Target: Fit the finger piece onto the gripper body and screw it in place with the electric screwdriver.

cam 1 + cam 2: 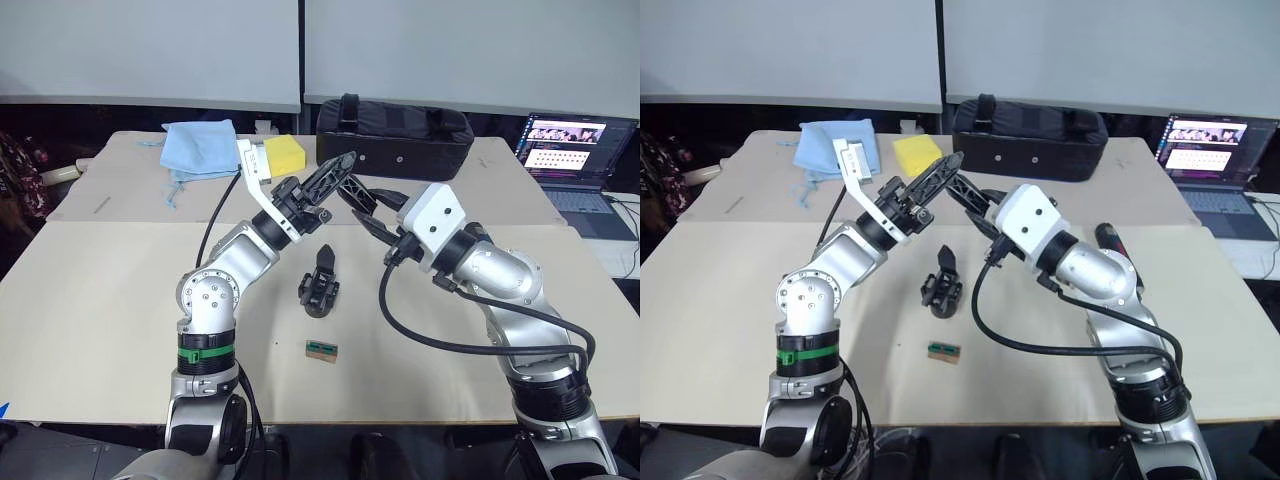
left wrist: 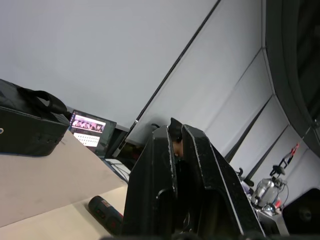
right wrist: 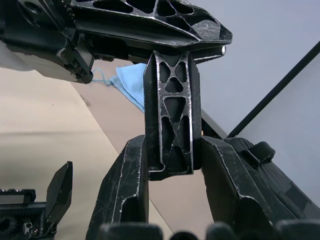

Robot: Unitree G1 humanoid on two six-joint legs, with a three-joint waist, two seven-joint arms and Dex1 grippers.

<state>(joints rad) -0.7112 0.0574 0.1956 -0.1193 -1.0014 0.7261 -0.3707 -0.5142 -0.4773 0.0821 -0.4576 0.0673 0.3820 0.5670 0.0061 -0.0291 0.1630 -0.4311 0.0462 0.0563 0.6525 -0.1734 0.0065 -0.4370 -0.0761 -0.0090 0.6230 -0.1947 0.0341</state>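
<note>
Gripper body before bag

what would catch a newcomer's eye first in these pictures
The two grippers meeting in mid-air above the middle of the table: the left gripper is shut on the finger piece, whose lower end is between the right gripper's opening jaws. Below them the gripper body stands alone on the table, and the electric screwdriver lies off to the robot's right.
</note>
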